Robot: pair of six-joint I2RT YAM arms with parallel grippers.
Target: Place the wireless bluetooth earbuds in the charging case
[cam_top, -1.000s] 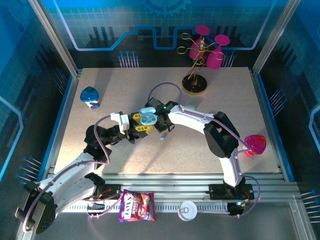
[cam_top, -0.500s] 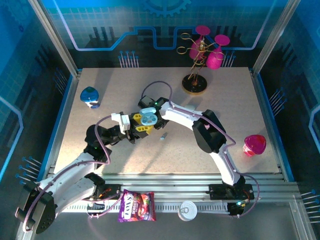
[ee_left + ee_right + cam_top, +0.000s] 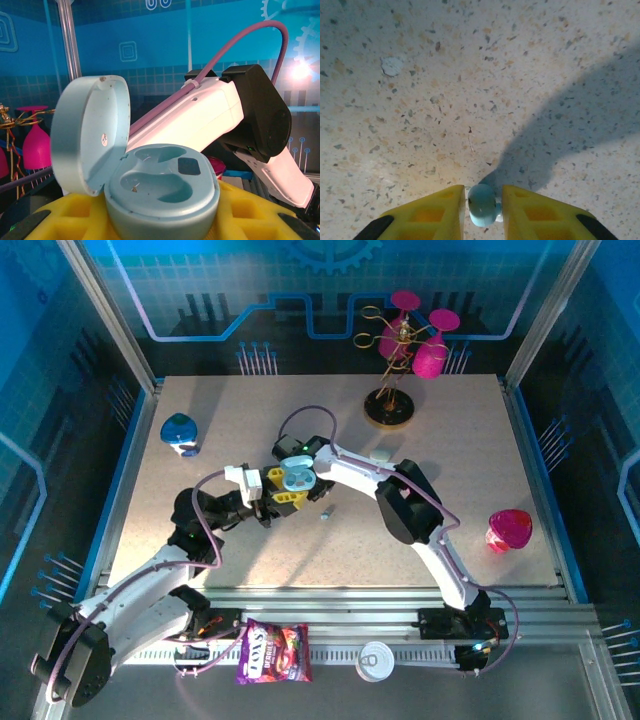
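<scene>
My left gripper (image 3: pixel 283 492) is shut on a light blue charging case (image 3: pixel 298 477) and holds it upright high above the table. Its lid (image 3: pixel 90 130) stands open, and both sockets of the case (image 3: pixel 165 185) are empty between the yellow fingers (image 3: pixel 250 215). Just right of the case, a light blue earbud (image 3: pixel 327 512) lies on the speckled table. My right gripper (image 3: pixel 483 192) reaches down over it, with its yellow fingers (image 3: pixel 437 210) still partly open on either side of the earbud (image 3: pixel 481 206).
A gold rack with pink glasses (image 3: pixel 405 340) stands at the back. A pink cup (image 3: pixel 510 528) sits at the right. A blue object (image 3: pixel 180 432) lies at the far left. A snack bag (image 3: pixel 273 652) and a white lid (image 3: pixel 378 660) rest on the front rail.
The right arm's elbow and wrist have swung left and its fingers have narrowed around the earbud, which has stayed in place. The left gripper and case have not moved.
</scene>
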